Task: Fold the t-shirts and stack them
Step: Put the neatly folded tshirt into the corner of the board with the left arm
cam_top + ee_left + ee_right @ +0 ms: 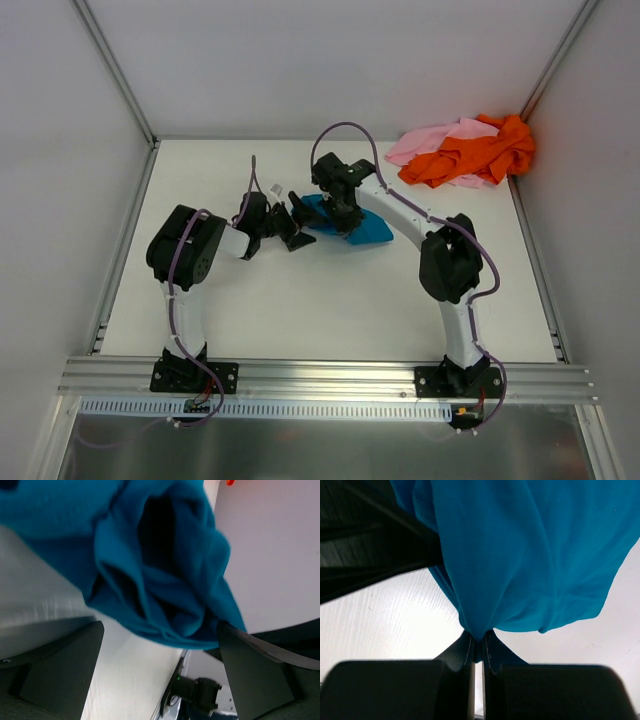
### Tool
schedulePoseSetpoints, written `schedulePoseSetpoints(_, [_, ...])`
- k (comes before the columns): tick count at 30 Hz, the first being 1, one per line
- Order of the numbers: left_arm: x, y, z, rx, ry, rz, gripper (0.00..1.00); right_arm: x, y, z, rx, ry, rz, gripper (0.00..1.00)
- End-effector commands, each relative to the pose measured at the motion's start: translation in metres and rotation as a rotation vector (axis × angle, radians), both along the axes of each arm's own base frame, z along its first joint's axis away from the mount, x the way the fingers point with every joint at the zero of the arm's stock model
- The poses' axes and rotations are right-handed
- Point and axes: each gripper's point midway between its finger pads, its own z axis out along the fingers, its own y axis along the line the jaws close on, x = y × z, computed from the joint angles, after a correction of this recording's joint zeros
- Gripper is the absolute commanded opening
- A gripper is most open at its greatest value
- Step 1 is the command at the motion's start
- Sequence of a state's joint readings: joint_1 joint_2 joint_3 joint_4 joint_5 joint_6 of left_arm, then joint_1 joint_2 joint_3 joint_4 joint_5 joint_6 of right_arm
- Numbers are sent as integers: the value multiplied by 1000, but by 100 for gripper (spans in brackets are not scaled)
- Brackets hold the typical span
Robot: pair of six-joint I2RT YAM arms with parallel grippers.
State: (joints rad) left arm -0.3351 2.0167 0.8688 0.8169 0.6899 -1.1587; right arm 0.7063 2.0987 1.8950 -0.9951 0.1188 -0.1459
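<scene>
The teal-blue t-shirt (350,228) is bunched up at mid-table, between my two grippers. My right gripper (342,214) is shut on a fold of it; the right wrist view shows the cloth (530,555) pinched between the jaws (477,647) and hanging from them. My left gripper (292,226) is open just left of the shirt; in the left wrist view its fingers (60,670) stand wide apart with the teal cloth (160,565) bulging just beyond them, not gripped. The orange t-shirt (470,152) and the pale pink t-shirt (432,140) lie crumpled together at the far right corner.
White walls with metal frame posts close off the table on three sides. An aluminium rail (330,378) runs along the near edge where both arm bases are bolted. The right arm's base (197,690) shows in the left wrist view.
</scene>
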Motion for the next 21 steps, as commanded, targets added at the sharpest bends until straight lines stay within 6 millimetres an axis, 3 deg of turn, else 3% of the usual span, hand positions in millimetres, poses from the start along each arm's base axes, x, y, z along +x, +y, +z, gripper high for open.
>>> schedulePoseSetpoints(1, [37, -4, 30, -84, -114, 123, 99, -10, -6, 24, 32, -12, -13, 0])
schedulePoseSetpoints(14, [28, -1, 58, -143, -140, 137, 99, -13, -2, 14, 46, 9, -15, 0])
schedulePoseSetpoints(21, [38, -5, 51, -153, -124, 148, 99, -14, 1, 11, 55, 19, -11, 0])
